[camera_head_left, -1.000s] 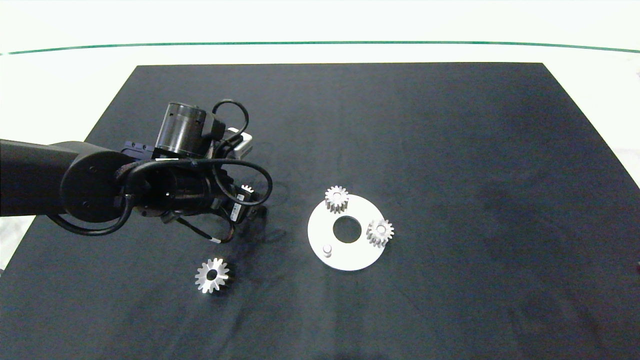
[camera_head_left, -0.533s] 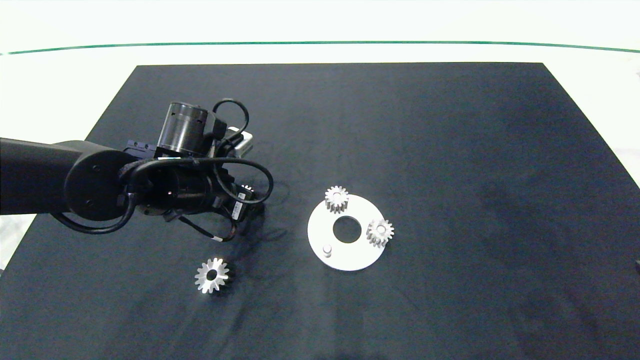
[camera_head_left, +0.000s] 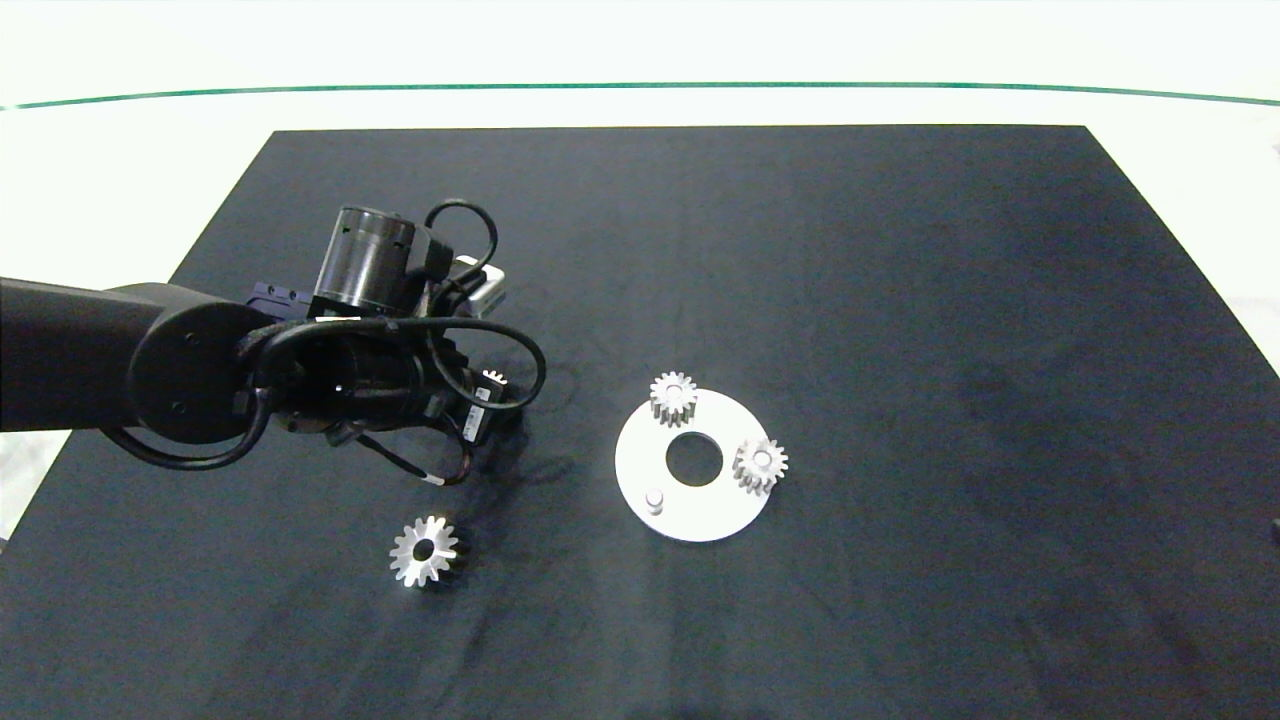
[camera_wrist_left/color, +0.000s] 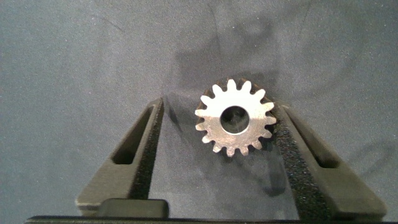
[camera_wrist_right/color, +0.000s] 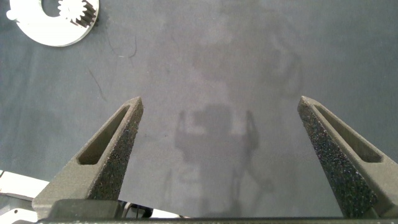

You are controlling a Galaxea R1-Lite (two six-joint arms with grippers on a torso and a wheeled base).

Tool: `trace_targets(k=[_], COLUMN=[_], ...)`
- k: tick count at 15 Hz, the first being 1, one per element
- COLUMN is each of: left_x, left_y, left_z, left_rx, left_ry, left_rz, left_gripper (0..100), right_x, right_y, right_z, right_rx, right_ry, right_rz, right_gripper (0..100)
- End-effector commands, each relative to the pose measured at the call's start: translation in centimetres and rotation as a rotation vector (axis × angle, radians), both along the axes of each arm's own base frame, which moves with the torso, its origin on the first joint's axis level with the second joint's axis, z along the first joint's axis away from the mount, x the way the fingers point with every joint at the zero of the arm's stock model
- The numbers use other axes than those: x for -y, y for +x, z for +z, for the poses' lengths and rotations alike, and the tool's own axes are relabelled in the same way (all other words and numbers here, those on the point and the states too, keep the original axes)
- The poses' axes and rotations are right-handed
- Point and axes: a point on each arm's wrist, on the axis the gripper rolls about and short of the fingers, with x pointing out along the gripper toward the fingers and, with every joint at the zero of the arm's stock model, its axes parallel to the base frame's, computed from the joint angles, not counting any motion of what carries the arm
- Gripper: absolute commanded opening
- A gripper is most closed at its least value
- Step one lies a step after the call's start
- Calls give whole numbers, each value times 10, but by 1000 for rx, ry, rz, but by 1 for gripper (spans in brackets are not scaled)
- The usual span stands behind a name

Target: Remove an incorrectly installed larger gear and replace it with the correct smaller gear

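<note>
Silver and star-shaped, the larger gear (camera_head_left: 424, 551) lies flat on the dark surface (camera_head_left: 900, 300) near the front edge, all alone. A bit farther back, the left gripper (camera_wrist_left/color: 214, 134) hangs over the surface. Its fingers (camera_wrist_left/color: 134, 155) are spread apart with the smaller gear (camera_wrist_left/color: 234, 117) between them. One finger touches the gear's teeth; the other stands apart from it. Off to the side sits a white round plate (camera_head_left: 690, 515) with two more small gears (camera_head_left: 673, 398) on it and one bare peg (camera_head_left: 654, 498). The right gripper (camera_wrist_right/color: 217, 134) hangs wide open over bare surface, holding nothing.
</note>
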Motion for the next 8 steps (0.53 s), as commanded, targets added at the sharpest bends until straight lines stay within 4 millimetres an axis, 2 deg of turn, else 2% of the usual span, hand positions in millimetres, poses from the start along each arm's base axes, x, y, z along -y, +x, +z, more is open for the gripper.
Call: trace_targets(k=[1, 8], left_x=[0, 2], left_y=[-1, -1], left_z=[-1, 0], left_rx=[-5, -3], left_ry=[4, -2], left_rz=[1, -2], left_gripper=[59, 45], right_x=[0, 0], right_y=[0, -1], right_z=[0, 0], right_rx=[-2, -1], right_ry=[-1, -1], right_rz=[0, 0], right_gripper=[100, 100])
